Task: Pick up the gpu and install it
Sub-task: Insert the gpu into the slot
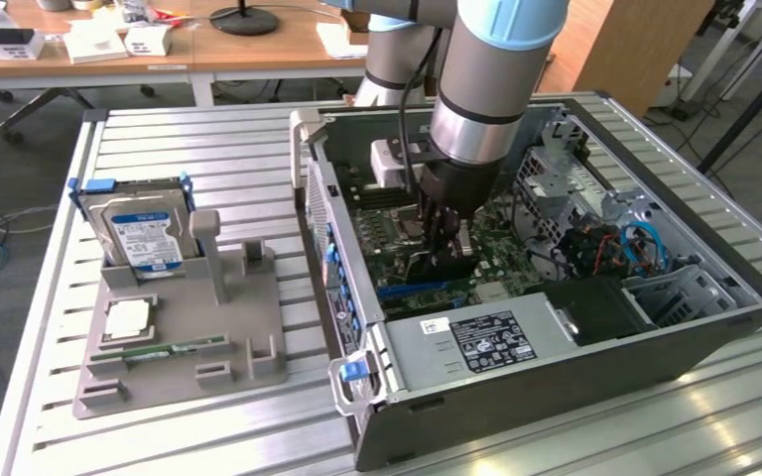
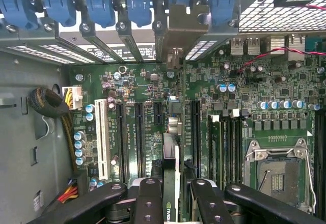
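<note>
Currently, my pincer (image 2: 175, 187) is closed on the gpu (image 2: 172, 155), with black fingers (image 2: 150, 198) on either face of the card. The card stands on edge inside the open computer case (image 1: 554, 397), over the black expansion slots of the motherboard (image 2: 137, 81). Whether its edge connector sits in a slot I cannot tell.

Markings: the NVIDIA mark is printed in green and white on the card, just where I grip it. The hard drive (image 1: 143, 233) carries a blue-and-white label and the power supply (image 1: 480, 342) a black label with white print. Neither text can be read.

Materials and shapes: the gpu is thin and flat, with a grey metal bracket (image 2: 183, 28) at the end toward the rear slot openings. A row of blue plastic clips (image 2: 102, 7) runs along those openings. The motherboard is green, with one white slot (image 2: 103, 137) beside the black ones and a square, metal-framed processor socket (image 2: 277, 165).

Surroundings: a sleeved cable bundle (image 2: 48, 102) lies beside the board, and a red-and-black wire pair (image 2: 265, 56) crosses it near the rear ports. Outside the case, a grey moulded holder (image 1: 222, 337) sits on the slatted metal worktop (image 1: 195, 139). It carries the hard drive upright, a flat square processor (image 1: 130, 319) and a narrow green memory stick (image 1: 163, 349).
</note>
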`<state>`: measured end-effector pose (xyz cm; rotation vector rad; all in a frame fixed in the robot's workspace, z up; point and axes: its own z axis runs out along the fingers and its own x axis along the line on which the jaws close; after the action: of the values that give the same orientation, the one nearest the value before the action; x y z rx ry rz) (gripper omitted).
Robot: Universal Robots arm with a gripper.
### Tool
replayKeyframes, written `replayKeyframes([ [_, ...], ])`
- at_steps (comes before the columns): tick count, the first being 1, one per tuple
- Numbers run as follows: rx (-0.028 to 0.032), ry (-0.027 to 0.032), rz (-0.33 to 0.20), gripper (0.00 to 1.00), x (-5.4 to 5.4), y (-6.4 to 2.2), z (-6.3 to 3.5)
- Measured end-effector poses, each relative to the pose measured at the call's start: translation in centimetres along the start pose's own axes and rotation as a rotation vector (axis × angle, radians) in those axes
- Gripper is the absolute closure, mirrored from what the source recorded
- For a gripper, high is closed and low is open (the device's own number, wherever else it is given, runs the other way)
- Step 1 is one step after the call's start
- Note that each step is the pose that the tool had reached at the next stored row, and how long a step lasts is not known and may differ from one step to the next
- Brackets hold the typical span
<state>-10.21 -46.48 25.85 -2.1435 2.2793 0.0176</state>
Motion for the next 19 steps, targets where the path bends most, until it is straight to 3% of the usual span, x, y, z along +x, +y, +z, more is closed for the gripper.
replayKeyframes([
  [13, -0.0003, -0.0002, -0.017, 0.74, 0.00, -0.01, 0.01],
  [14, -0.0004, -0.0015, -0.017, 0.74, 0.00, -0.02, 0.01],
  [18, -0.0010, -0.0180, -0.019, 0.74, 0.00, -0.02, 0.01],
  [19, -0.0010, -0.0190, -0.019, 0.74, -0.01, -0.02, 0.01],
])
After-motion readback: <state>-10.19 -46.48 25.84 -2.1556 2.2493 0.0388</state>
